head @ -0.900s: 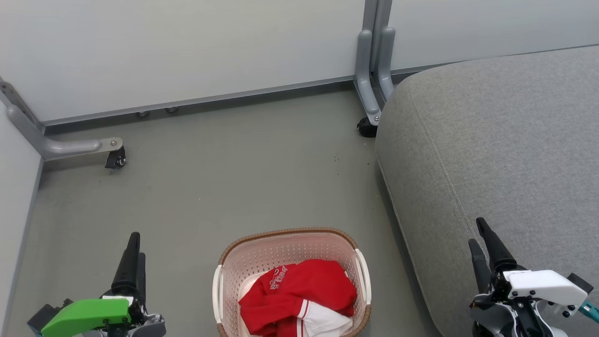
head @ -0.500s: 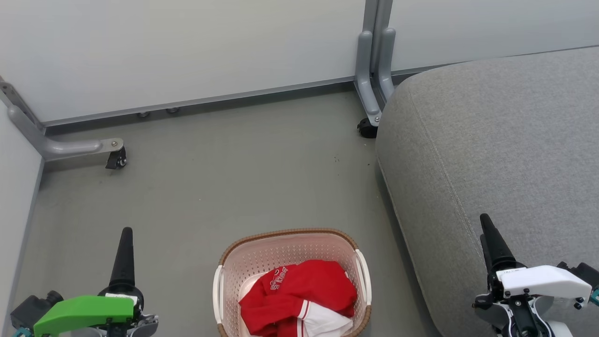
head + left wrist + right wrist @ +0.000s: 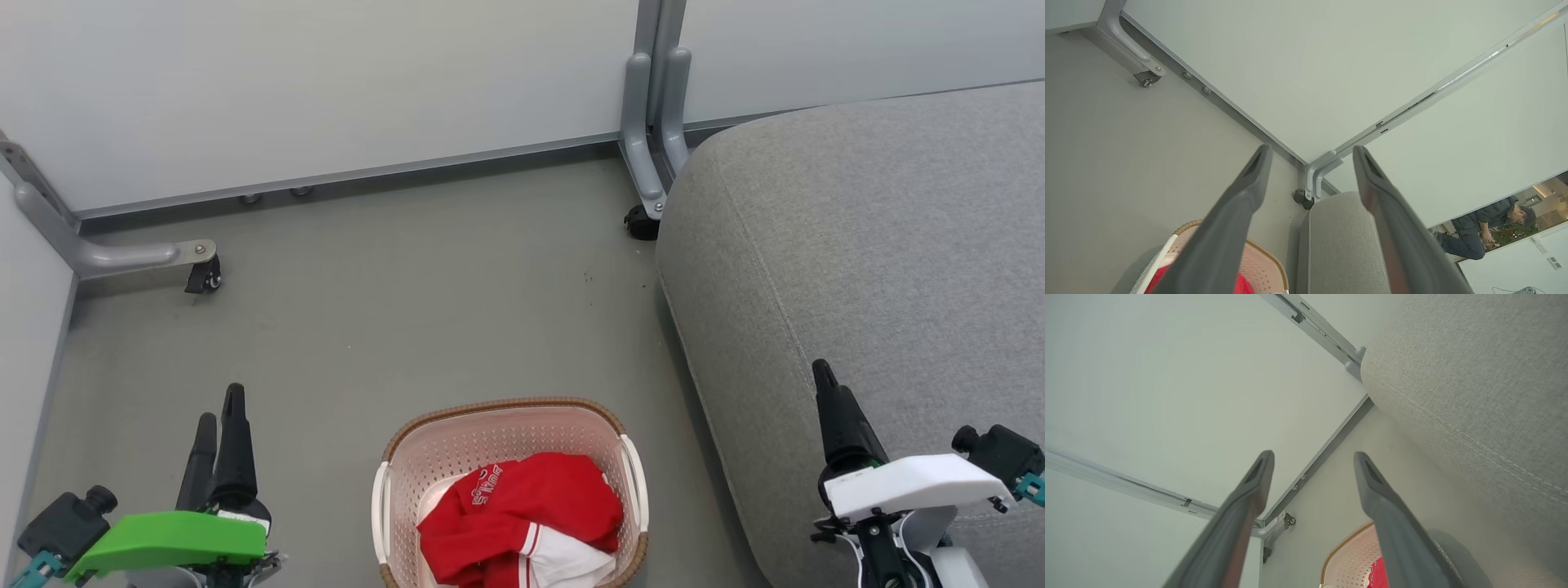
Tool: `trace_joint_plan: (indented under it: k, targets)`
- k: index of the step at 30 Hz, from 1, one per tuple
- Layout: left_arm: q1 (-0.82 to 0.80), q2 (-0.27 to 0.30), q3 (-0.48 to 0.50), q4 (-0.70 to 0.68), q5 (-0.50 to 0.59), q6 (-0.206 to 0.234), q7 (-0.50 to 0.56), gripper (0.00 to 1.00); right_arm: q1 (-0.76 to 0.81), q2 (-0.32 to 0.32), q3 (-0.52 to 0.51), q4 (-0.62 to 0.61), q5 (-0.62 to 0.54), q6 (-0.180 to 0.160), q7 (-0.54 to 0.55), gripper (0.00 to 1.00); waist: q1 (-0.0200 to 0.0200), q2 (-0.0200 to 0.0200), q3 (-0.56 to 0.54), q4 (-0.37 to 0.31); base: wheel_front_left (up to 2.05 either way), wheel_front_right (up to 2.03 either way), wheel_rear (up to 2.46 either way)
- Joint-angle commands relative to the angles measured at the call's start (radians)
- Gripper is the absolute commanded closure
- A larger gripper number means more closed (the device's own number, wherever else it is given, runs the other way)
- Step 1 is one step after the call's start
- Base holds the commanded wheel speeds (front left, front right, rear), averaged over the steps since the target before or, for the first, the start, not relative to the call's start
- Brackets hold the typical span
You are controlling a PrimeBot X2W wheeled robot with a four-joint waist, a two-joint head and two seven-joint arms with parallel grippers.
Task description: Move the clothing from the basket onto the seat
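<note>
Showing two claws flanking a laundry basket. The clothing (image 3: 522, 514), crumpled red fabric with white trim, lies inside the basket (image 3: 506, 406) and covers the near part of its base. The basket stands on the grey floor (image 3: 367, 327), just left of the seat (image 3: 882, 245), a large grey cushion with a stitched seam.

At lower left in the head view, the left claw (image 3: 220, 404) sits well to the left of the basket and apart from the clothing, its fingers pointing away from the robot. Its wrist view shows the two fingers spread and holding nothing, with the basket's rim and a patch of red cloth low behind one finger.

At lower right, the right claw (image 3: 820, 371) is over the seat's near edge, to the right of the basket and apart from the clothing. Its wrist view shows the fingers likewise spread and empty, with the basket rim and a sliver of red near the bottom edge.

White letters reading "BULLS" sit on a fold of the clothing, upside down to the head camera.

Behind are pale wall panels (image 3: 326, 82) on grey legs, one ending in a black caster (image 3: 202, 282). A person (image 3: 1486, 228) bends forward beyond the panels in the left wrist view.
</note>
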Motion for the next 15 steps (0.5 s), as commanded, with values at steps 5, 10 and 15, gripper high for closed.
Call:
trace_joint_plan:
  k: [5,10,15]
  targets:
    - [0.008,0.015,-0.007,-0.038,0.100,-0.004,-0.025,0.00,0.004,-0.007,0.017,-0.027,-0.082,0.000,-0.026,0.00,0.0000,0.0000,0.001,-0.001,0.00,0.00,0.00]
    - [0.017,0.019,-0.019,-0.049,0.173,-0.005,-0.041,0.00,0.006,-0.008,0.025,-0.030,-0.161,0.000,-0.043,0.00,0.0000,0.0000,0.002,-0.002,0.00,0.00,0.00]
    - [0.026,0.021,-0.026,-0.048,0.226,-0.005,-0.058,0.00,0.010,-0.008,0.022,-0.028,-0.217,0.000,-0.059,0.00,0.0000,0.0000,0.003,0.001,0.00,0.00,0.00]
